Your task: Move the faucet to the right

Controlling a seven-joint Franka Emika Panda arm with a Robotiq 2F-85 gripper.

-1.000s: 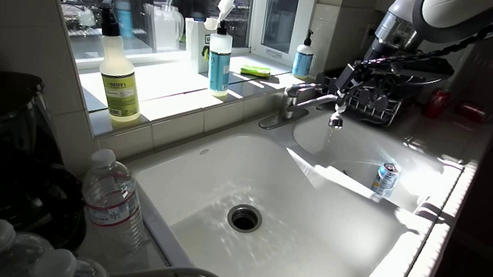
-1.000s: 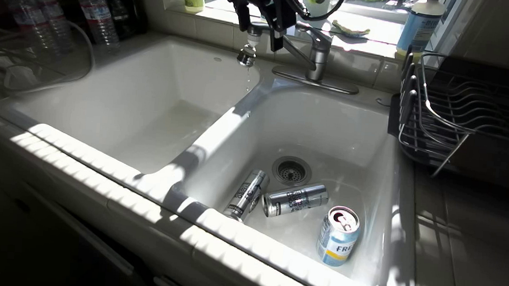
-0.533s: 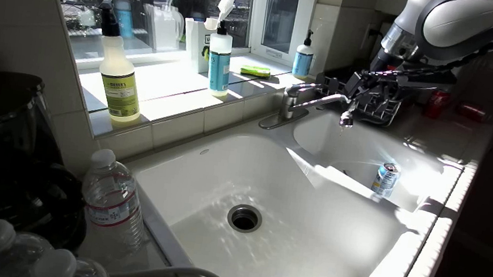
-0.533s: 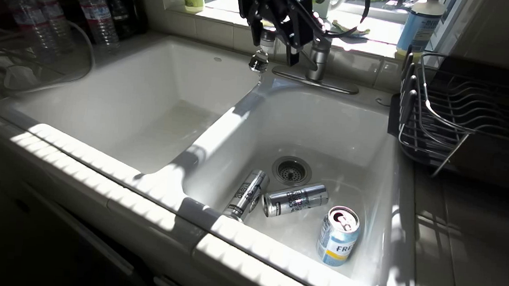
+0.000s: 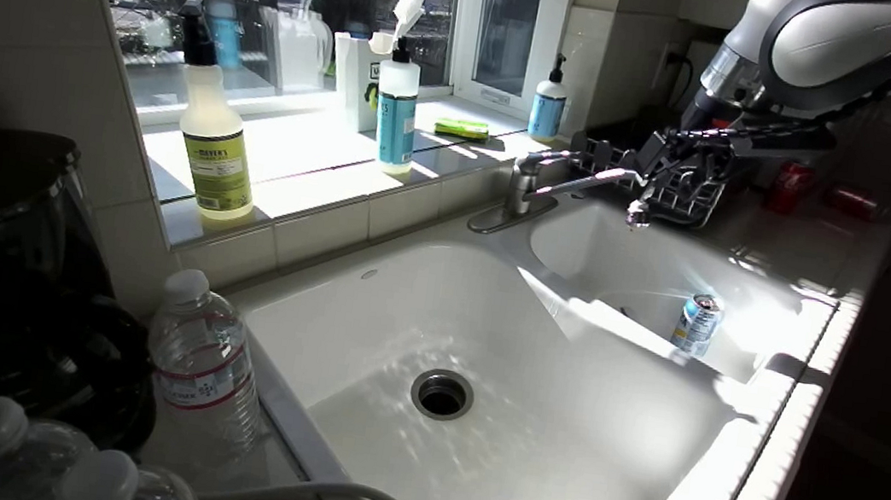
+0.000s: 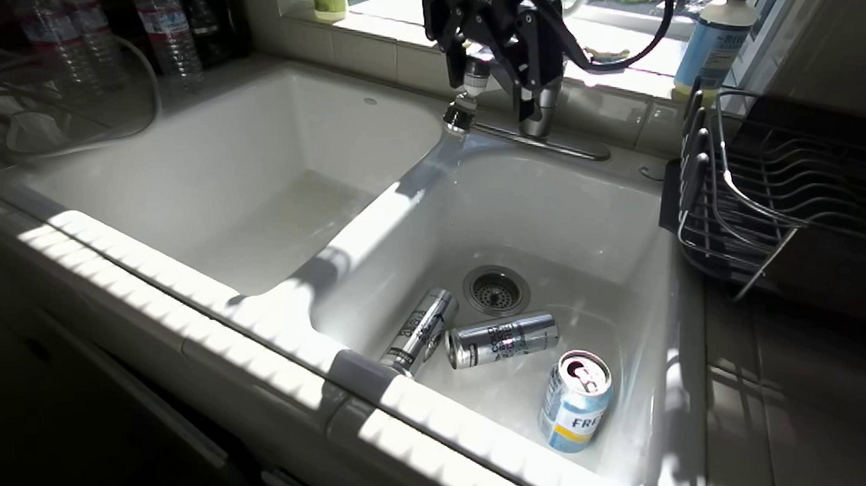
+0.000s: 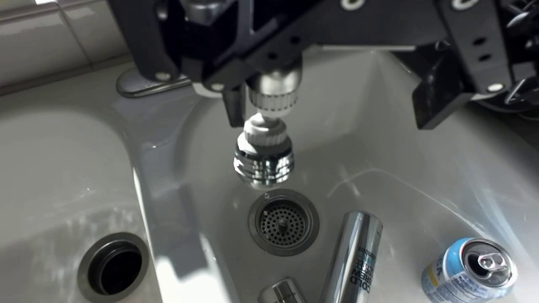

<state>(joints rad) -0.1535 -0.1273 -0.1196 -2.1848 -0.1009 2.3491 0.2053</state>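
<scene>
The chrome faucet (image 5: 521,187) stands on its base plate behind the sink, and its low spout reaches out over the basin with the cans. The spout's jointed nozzle (image 7: 264,158) hangs from the spout tip and shows in an exterior view (image 6: 459,115). My gripper (image 7: 336,106) is open, its fingers wide apart. The spout end is between the fingers, close against the left finger (image 7: 234,108) in the wrist view; exact contact is hard to tell. The right finger (image 7: 440,99) is well apart from it. In an exterior view the gripper (image 6: 491,89) partly hides the spout.
A white divider (image 6: 375,209) splits the two basins. Two silver cans (image 6: 502,341) and a blue can (image 6: 576,402) are in one basin. A dish rack (image 6: 774,189) stands beside it. Soap bottles (image 5: 397,115) line the window sill.
In the exterior views the gripper and the spout end have moved right together. The nozzle has swung from over one basin to the divider's back end. The fingers stay open.
</scene>
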